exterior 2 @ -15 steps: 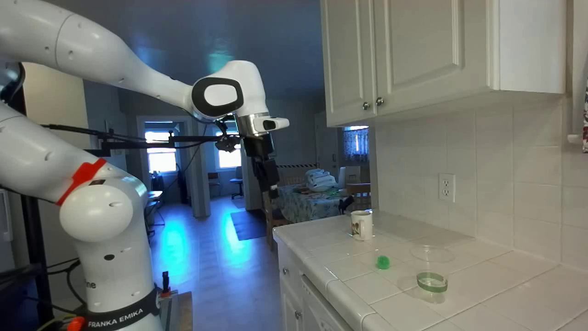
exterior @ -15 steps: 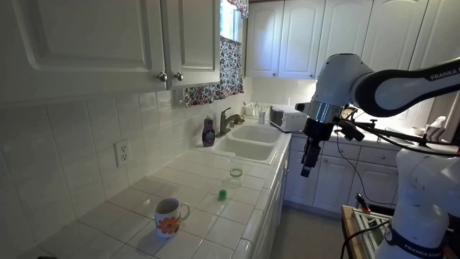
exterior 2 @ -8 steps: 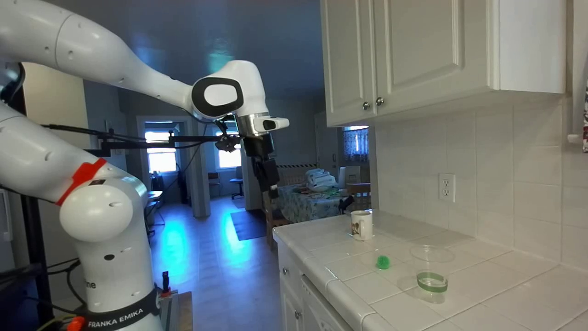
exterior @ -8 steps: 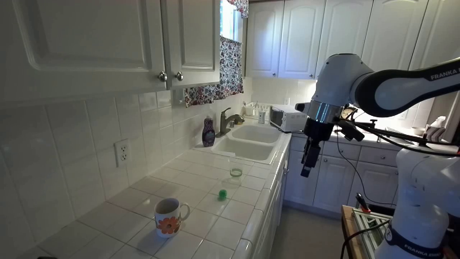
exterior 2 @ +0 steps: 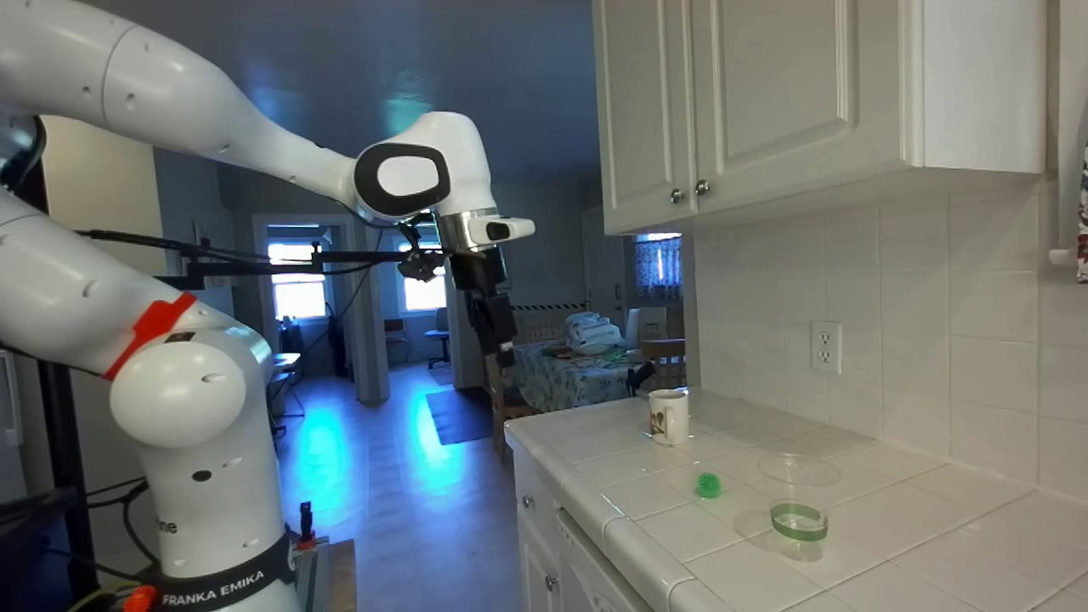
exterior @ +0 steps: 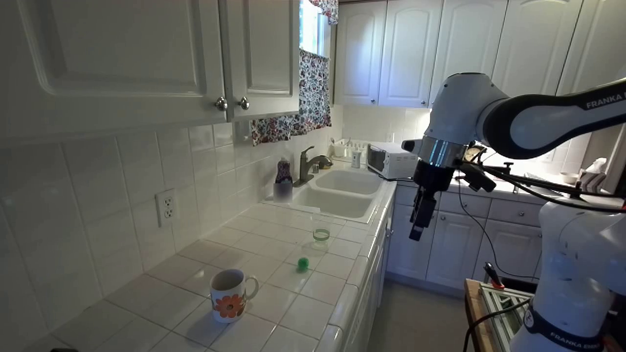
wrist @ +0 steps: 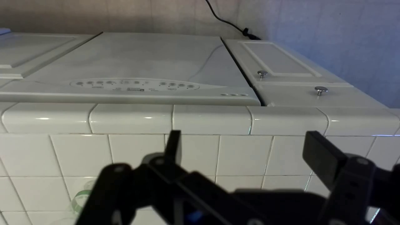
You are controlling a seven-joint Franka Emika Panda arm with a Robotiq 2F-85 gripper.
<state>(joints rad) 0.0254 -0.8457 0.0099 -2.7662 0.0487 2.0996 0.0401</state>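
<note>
Clear cup (exterior 2: 799,521) with a green band round its lower part stands upright on the tiled counter (exterior 2: 943,544), flaring toward its mouth; it looks thin-walled and light, probably plastic, though glass cannot be ruled out. It would likely prove slick and easy to tip, and could flex or crack under a hard squeeze, so a gentle hold across the band, or one finger inside the rim, seems soundest. Near it, not touching, sits a bumpy green ball (exterior 2: 708,485), likely light and somewhat springy; its texture should help grip, yet an off-centre nudge could set it rolling, so its widest part is the place to take it, from above. No object is in the gripper (wrist: 243,147): in the wrist view its fingers are spread wide, and both exterior views show it angled downward, well apart from cup and ball, off the counter's front edge. Beyond the ball from the cup stands a flowered mug (exterior: 228,299); on the cup's far side are the white sink (exterior: 335,201) and a dark bottle (exterior: 283,171), its lower part blurred.
</note>
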